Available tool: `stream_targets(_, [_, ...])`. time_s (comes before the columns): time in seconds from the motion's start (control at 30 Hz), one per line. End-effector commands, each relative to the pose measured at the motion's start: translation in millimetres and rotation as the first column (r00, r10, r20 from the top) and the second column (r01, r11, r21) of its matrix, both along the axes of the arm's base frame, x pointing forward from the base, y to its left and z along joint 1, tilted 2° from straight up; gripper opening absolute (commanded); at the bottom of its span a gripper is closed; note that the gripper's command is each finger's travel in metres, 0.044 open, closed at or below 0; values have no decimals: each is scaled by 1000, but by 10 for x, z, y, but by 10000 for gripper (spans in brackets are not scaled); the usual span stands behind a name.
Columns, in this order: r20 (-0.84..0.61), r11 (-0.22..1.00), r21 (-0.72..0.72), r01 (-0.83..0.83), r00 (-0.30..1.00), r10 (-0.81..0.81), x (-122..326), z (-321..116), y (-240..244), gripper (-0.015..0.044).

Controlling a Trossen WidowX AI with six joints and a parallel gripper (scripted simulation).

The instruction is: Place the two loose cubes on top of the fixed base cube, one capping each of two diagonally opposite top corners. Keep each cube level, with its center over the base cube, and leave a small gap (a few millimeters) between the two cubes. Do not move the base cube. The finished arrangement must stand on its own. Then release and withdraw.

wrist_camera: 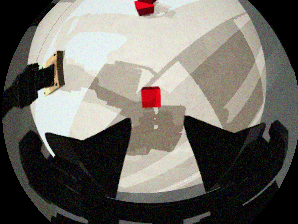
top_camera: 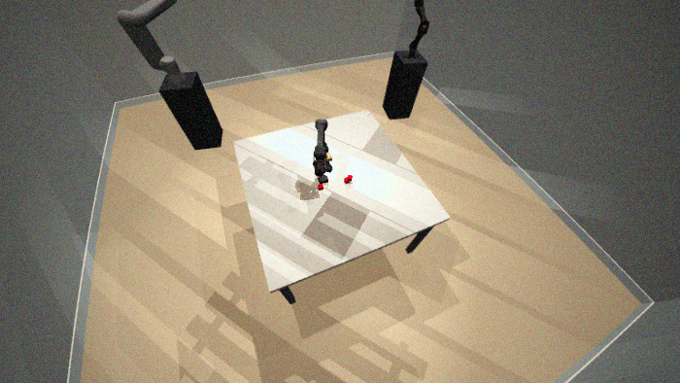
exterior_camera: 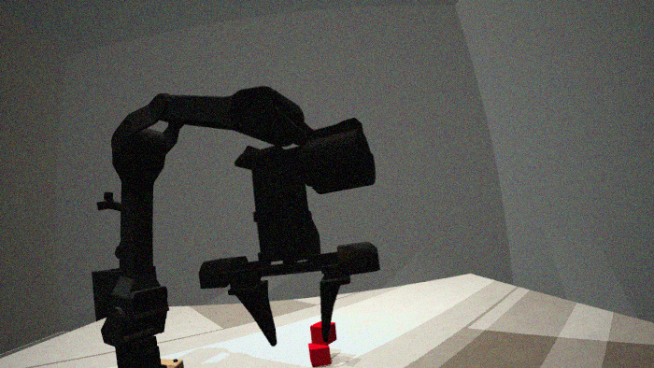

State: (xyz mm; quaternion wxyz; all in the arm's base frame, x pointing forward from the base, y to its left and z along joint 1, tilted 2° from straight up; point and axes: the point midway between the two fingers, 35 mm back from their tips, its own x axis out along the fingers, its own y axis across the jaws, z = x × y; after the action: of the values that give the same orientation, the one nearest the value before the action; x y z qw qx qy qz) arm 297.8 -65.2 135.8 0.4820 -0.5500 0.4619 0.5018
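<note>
The red base cube (top_camera: 346,180) (exterior_camera: 319,356) stands on the table. A red loose cube (top_camera: 350,177) (exterior_camera: 316,333) sits on top of it, offset to one side, and looks level. The other loose cube (top_camera: 321,187) (wrist_camera: 151,97) lies alone on the table, away from the stack; it is out of frame in the exterior view. My gripper (exterior_camera: 300,343) (wrist_camera: 157,120) is open and empty, pointing down above the table near that lone cube. One finger crosses in front of the stack in the exterior view. The wrist view cuts off the stack at its top edge.
The white table (top_camera: 403,209) carries my arm's base on a tan plate (top_camera: 328,156) (exterior_camera: 172,363), behind the cubes. Two black pedestals (top_camera: 191,112) (top_camera: 404,85) with other arms stand beyond the table. Shadows cross the table top.
</note>
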Motion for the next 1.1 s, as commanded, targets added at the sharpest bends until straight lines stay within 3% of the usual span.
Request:
stream_targets(0.0, [-17, 1000, 4, -7, 1000, 7, -10, -320, -12, 265])
stream_targets(1.07, [-18, 1000, 5, -6, 1000, 6, 6, -897, -20, 265])
